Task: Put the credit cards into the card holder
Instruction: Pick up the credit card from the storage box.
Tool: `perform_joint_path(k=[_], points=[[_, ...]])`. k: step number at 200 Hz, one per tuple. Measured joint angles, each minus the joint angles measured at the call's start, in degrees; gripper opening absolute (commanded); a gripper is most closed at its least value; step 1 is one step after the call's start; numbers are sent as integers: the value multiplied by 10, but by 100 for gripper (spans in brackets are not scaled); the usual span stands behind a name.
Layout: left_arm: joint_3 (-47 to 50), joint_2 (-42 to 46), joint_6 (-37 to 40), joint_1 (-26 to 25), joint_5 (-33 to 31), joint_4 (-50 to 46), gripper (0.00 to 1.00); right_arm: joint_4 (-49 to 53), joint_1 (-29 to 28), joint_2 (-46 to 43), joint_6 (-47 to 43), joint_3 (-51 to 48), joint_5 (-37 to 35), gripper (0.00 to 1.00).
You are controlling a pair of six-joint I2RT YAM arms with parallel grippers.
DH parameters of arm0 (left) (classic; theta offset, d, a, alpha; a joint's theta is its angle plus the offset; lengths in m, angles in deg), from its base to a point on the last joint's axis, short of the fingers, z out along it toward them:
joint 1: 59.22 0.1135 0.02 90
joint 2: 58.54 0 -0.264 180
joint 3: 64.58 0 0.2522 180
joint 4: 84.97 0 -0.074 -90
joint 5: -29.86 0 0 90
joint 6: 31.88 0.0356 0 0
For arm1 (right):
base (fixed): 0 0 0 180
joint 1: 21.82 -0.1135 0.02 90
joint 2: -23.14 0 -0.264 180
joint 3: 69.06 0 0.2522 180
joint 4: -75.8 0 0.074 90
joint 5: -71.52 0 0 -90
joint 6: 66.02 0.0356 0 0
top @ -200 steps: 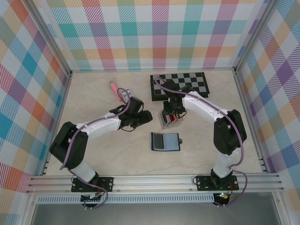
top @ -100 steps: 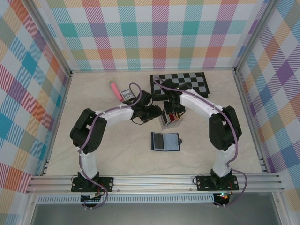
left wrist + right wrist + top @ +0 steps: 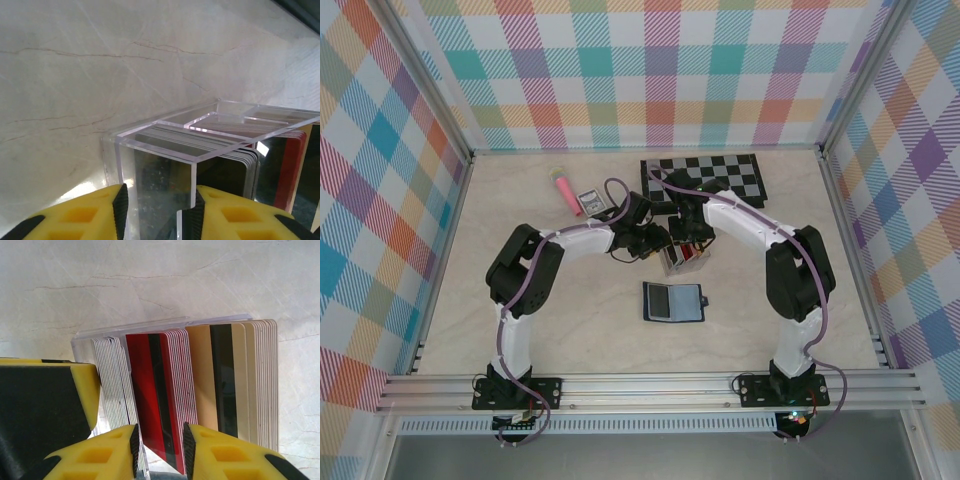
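Your right fingers (image 3: 122,447) are part open around a tilted red card (image 3: 143,390); left fingers (image 3: 107,206) clamp the clear stand (image 3: 155,167) (bracing it). Neighbouring cards (image 3: 183,380) could drag out together.

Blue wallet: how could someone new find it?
Find the chessboard at the back of the table, then the clear card stand in front of it. Closer to the near edge lies the wallet, open and flat: the only navy thing, with a small tab on its right.
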Motion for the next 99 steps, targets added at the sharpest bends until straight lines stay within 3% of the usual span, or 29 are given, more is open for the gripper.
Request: perform_joint_path(k=[99], points=[[3,0,9,0,2,11,31,1,-1,31,-28,2,-26,32]])
